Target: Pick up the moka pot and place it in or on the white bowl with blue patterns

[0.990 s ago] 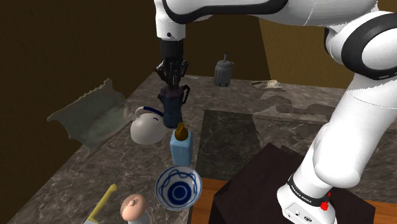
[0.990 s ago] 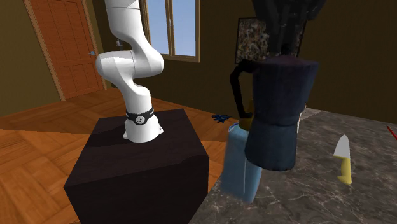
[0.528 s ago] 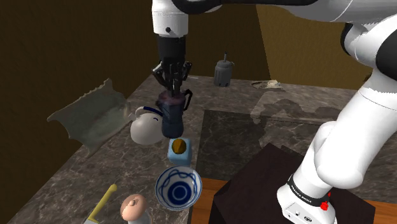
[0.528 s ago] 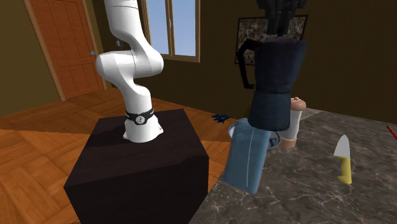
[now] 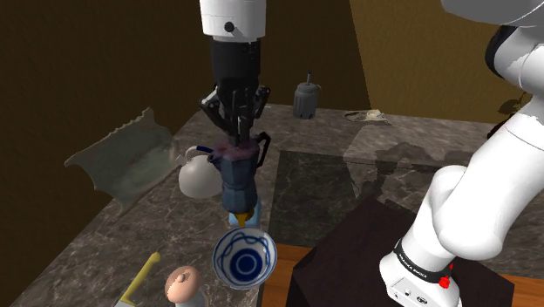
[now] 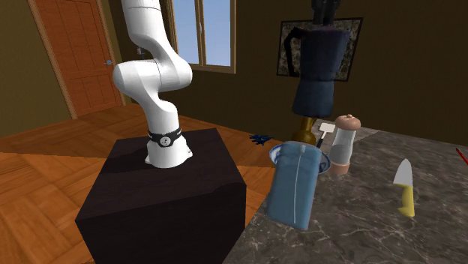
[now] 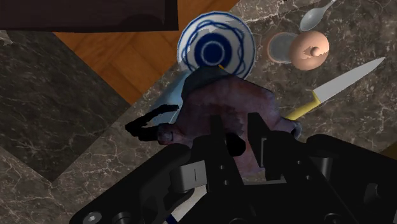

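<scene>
**A:** What are your fingers doing?

**B:** My gripper (image 5: 236, 138) is clamped on the top of the pot (image 5: 237, 179). In the wrist view my fingers (image 7: 257, 130) clasp it from both sides.

**A:** So where is the pot?

**B:** It hangs upright in the air, clear of the counter (image 5: 131, 231). Under it stands the blue bottle (image 6: 298, 184), and the bottle's amber cap shows just below the pot's base.

**A:** And the bowl?

**B:** The bowl (image 5: 244, 257) sits mouth up at the counter's edge facing my stand (image 5: 349, 262). It is just beside the bottle and just off from under the pot.

**A:** What else is close by?

**B:** A shaker (image 5: 183, 285) with a round head stands near the bowl, and a spoon (image 7: 315, 16) lies next to it. A yellow-handled knife (image 5: 139, 286) lies past the shaker. A white jug (image 5: 199, 174) stands further in from that edge, behind the pot in the shoulder view.
</scene>
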